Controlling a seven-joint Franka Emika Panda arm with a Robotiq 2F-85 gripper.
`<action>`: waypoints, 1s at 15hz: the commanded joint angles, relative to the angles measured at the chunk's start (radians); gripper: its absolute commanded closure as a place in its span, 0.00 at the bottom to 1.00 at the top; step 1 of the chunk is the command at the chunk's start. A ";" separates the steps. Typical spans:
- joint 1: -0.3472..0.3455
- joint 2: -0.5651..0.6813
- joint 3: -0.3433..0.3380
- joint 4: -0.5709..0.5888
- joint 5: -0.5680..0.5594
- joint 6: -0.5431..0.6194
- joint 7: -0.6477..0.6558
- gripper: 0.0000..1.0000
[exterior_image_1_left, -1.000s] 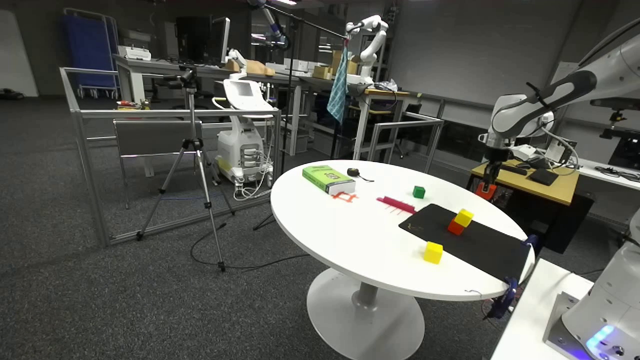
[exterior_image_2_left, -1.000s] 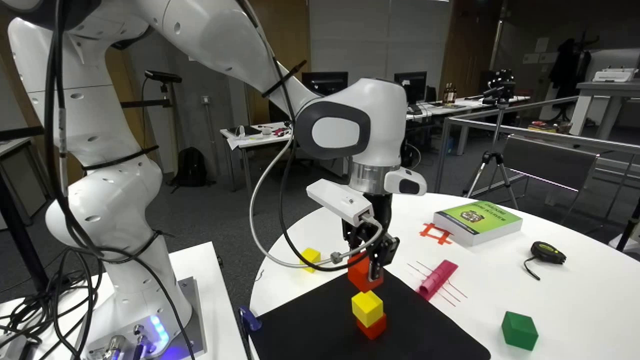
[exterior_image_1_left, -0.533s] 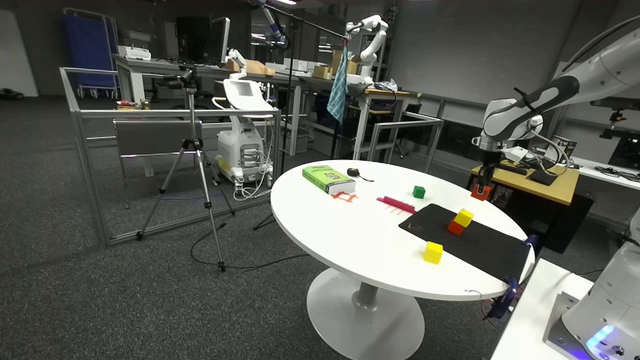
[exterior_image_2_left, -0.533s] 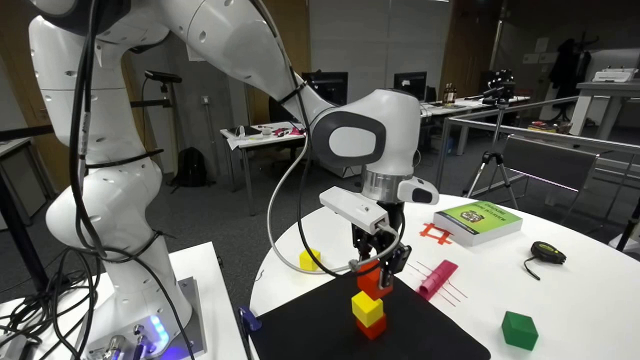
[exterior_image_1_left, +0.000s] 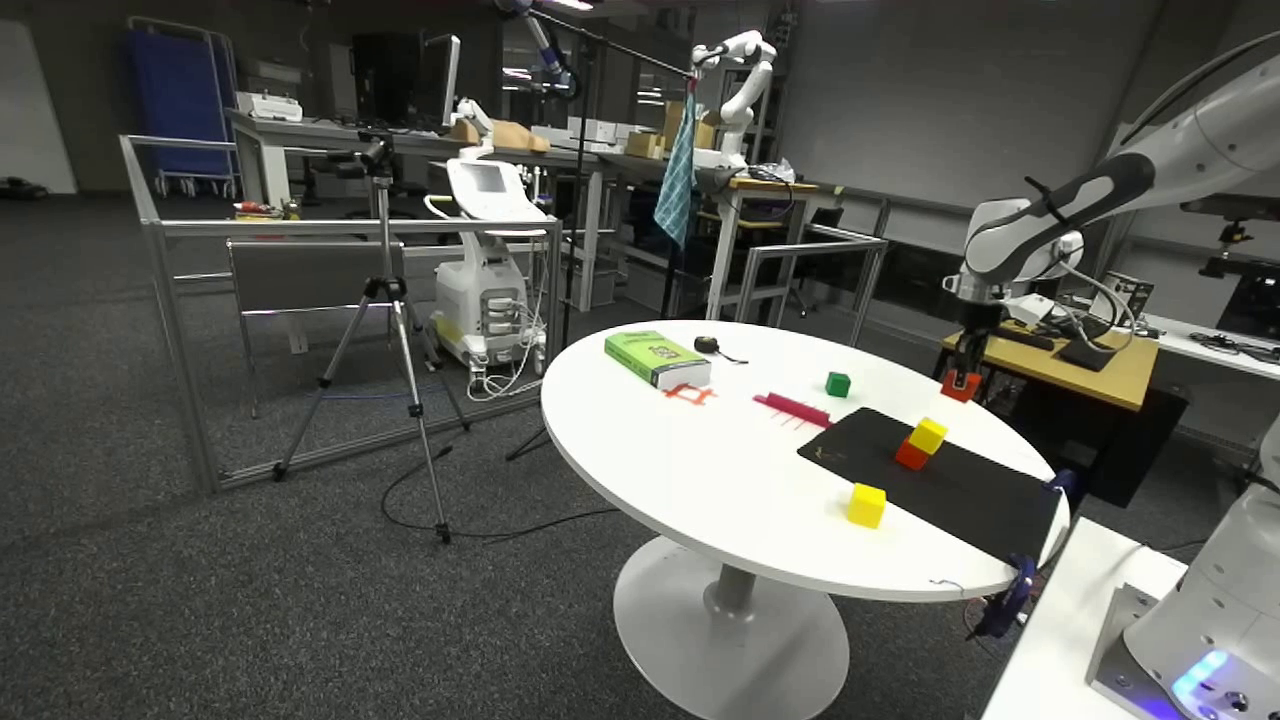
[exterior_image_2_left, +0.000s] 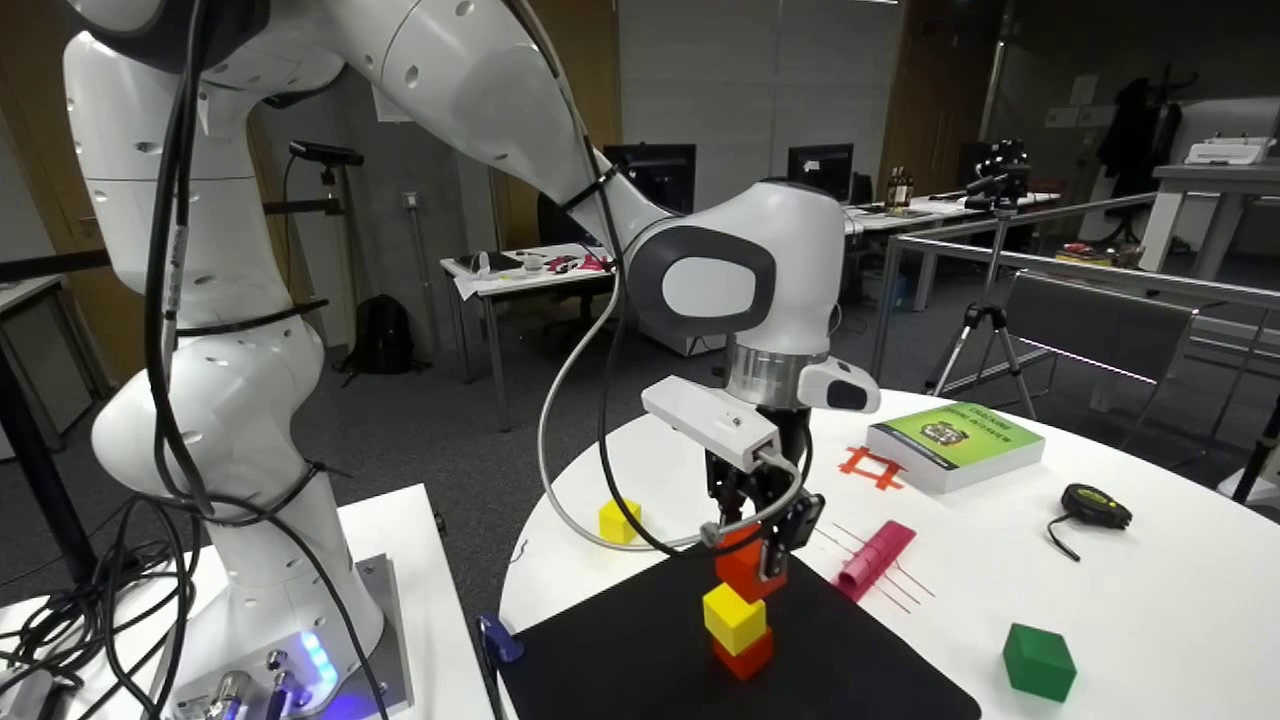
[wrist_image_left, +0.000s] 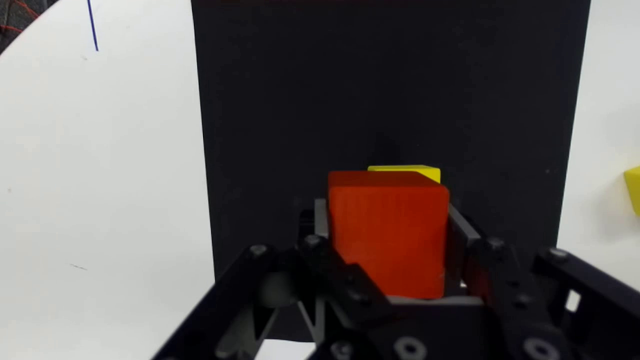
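My gripper (exterior_image_2_left: 752, 550) is shut on a red cube (exterior_image_2_left: 748, 572), with a finger on each side of it in the wrist view (wrist_image_left: 390, 240). The held cube also shows in an exterior view (exterior_image_1_left: 961, 387). It hangs above and a little aside from a yellow cube (exterior_image_2_left: 735, 618). That yellow cube (exterior_image_1_left: 928, 436) sits on a lower red cube (exterior_image_1_left: 911, 455) on a black mat (exterior_image_2_left: 620, 640). In the wrist view the held cube hides most of the yellow cube (wrist_image_left: 432, 173) and all of the lower red one. A gap shows between held cube and stack.
A loose yellow cube (exterior_image_1_left: 866, 506) stands beside the mat on the round white table (exterior_image_1_left: 700, 470). A green cube (exterior_image_2_left: 1040, 661), a pink rolled strip (exterior_image_2_left: 875, 560), a green book (exterior_image_2_left: 955, 445) and a tape measure (exterior_image_2_left: 1096, 506) lie farther off. Blue clamps (exterior_image_1_left: 1008, 600) grip the table edge.
My gripper and the held red cube have moved sideways and slightly down, closer to the stack, mostly in the earlier half second. The stack and loose cubes have not moved.
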 joint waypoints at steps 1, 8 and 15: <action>0.013 -0.004 -0.001 -0.011 0.001 0.000 0.012 0.70; 0.036 0.009 0.016 -0.016 0.013 -0.002 0.026 0.70; 0.044 0.033 0.025 -0.026 0.018 0.039 0.028 0.70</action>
